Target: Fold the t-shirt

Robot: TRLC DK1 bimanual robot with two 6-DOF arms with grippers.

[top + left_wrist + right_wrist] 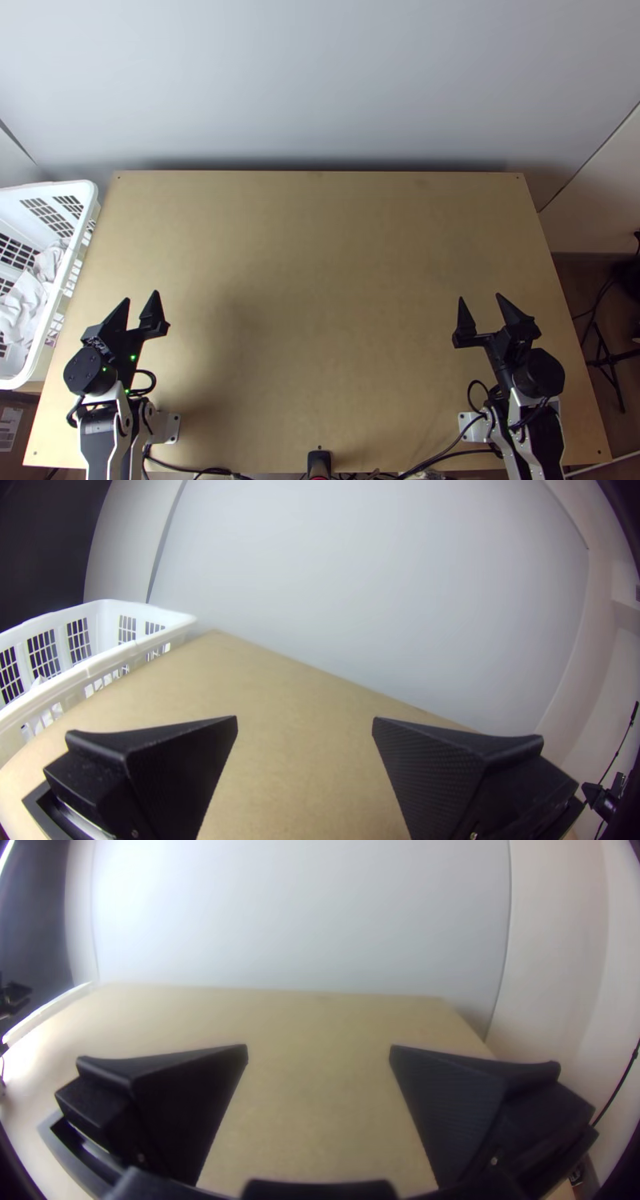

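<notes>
Seeing white cloth (19, 310) bunched and creased, in loose, uneven folds, inside the white openwork basket (85, 194); not telling sleeve from hem in that heap. Lying beyond the left edge of the wooden table (320, 280), out to the left of the left gripper (141, 296), near but apart from it, and well apart from the right gripper (480, 297), across the table. Standing with fingers spread wide at both grippers.

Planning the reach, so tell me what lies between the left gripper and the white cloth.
In the top view, the basket's side and a strip of table separate the left gripper from the white cloth.
</notes>
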